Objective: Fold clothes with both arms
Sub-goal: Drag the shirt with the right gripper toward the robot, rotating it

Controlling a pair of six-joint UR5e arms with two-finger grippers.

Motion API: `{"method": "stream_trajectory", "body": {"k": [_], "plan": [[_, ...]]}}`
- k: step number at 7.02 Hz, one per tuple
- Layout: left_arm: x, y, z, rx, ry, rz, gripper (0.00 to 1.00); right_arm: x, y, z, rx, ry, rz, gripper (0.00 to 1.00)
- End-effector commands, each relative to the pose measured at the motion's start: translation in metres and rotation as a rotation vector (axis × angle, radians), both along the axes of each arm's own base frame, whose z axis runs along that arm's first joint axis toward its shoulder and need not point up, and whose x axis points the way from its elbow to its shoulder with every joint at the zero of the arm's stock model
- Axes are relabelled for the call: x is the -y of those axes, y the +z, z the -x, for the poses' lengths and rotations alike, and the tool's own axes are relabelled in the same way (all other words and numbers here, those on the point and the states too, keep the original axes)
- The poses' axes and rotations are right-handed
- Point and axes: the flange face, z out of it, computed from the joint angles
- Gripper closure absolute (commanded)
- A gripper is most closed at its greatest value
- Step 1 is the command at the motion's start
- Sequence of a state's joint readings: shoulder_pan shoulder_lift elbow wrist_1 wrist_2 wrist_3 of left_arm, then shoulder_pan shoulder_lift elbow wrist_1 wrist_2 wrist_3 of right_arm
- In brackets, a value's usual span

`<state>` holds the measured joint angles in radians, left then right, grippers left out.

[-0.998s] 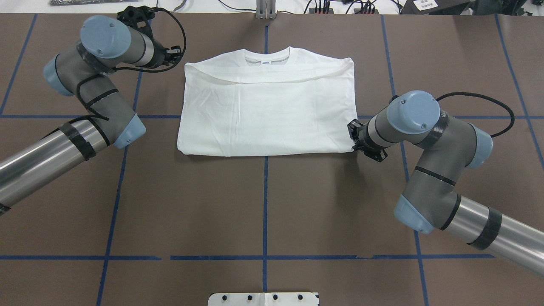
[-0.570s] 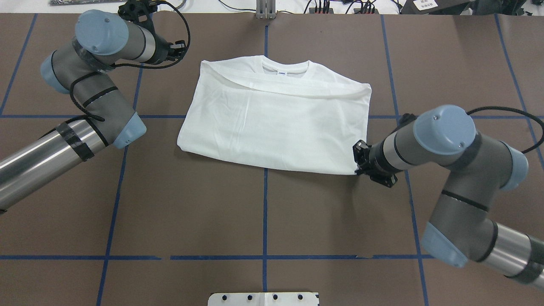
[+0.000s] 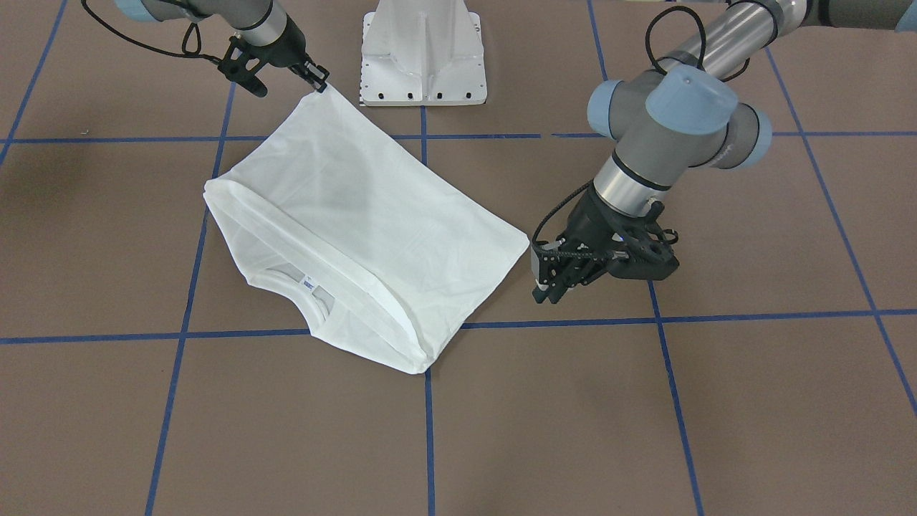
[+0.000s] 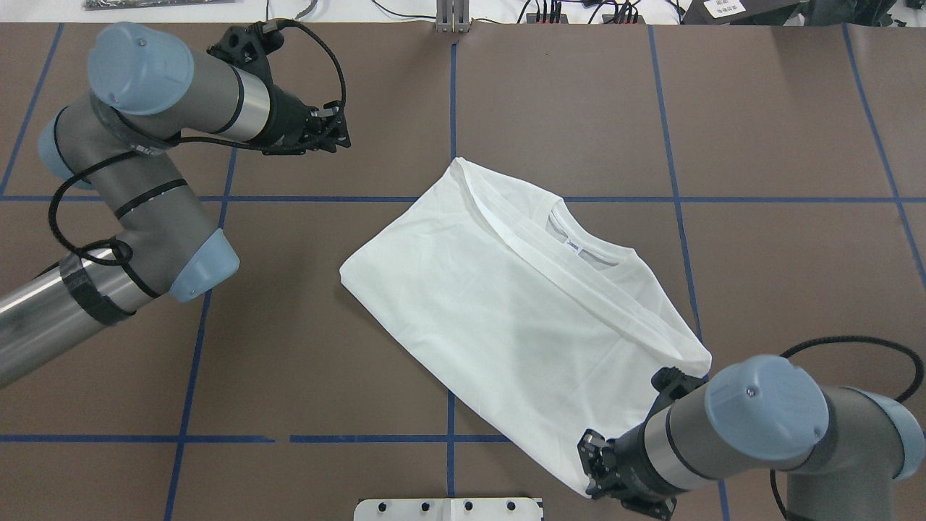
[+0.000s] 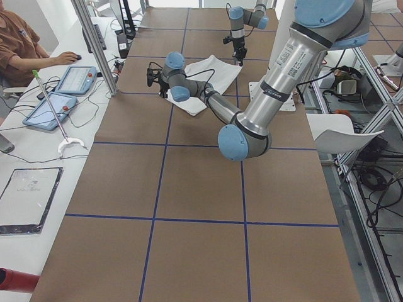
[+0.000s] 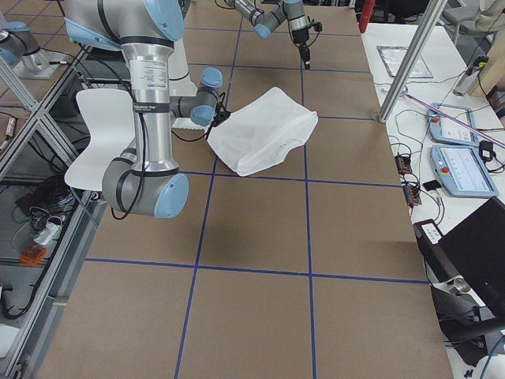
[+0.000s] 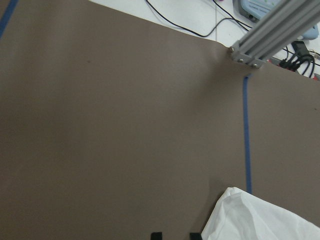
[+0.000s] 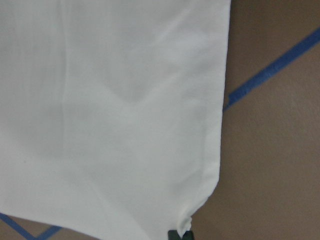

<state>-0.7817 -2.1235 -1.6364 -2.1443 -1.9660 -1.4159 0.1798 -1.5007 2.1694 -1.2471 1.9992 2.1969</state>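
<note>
White cotton, soft and faintly creased, made up the long-sleeved T-shirt [image 4: 506,325], which lay folded into a rough rectangle and set at a slant across the brown table [image 4: 289,362], crossing several of the blue tape lines [image 4: 451,94]. Its sleeves were tucked out of sight. A doubled band of fabric ran across the body just below the ribbed round collar [image 4: 587,255], and inside the collar sat a small neck label [image 4: 574,247] with a blue mark (too small to read).

The right gripper [image 3: 320,81] was pinched tight on one corner at the shirt's bottom edge, close beside the white metal pedestal [image 3: 423,57]; the right wrist view showed the cloth bunched into a small pucker exactly where the fingers met.

The left gripper [image 3: 548,287] held nothing. Its two fingertips [image 7: 156,235] stood a narrow gap apart over bare table, near the shirt's opposite bottom corner but clear of it, with the shoulder corner on that side showing just to one side in the left wrist view. The pinched corner was raised off the surface.
</note>
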Motion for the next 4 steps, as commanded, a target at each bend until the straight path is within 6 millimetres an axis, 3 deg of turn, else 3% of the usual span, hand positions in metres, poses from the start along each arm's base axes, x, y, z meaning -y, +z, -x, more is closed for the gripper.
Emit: {"method": "stream_trajectory", "body": {"k": [1, 2, 4], "plan": [[-0.067, -0.018, -0.004, 0.007, 0.043, 0.114, 0.62, -0.029, 0.005, -0.006, -0.015, -0.051, 0.018, 0.0], [-0.083, -0.01, -0.012, 0.011, 0.055, 0.147, 0.59, -0.004, 0.003, -0.016, -0.011, 0.003, 0.019, 0.0], [-0.132, 0.008, -0.064, 0.045, 0.049, 0.215, 0.57, 0.075, 0.005, -0.057, -0.002, 0.132, 0.055, 0.0]]}}
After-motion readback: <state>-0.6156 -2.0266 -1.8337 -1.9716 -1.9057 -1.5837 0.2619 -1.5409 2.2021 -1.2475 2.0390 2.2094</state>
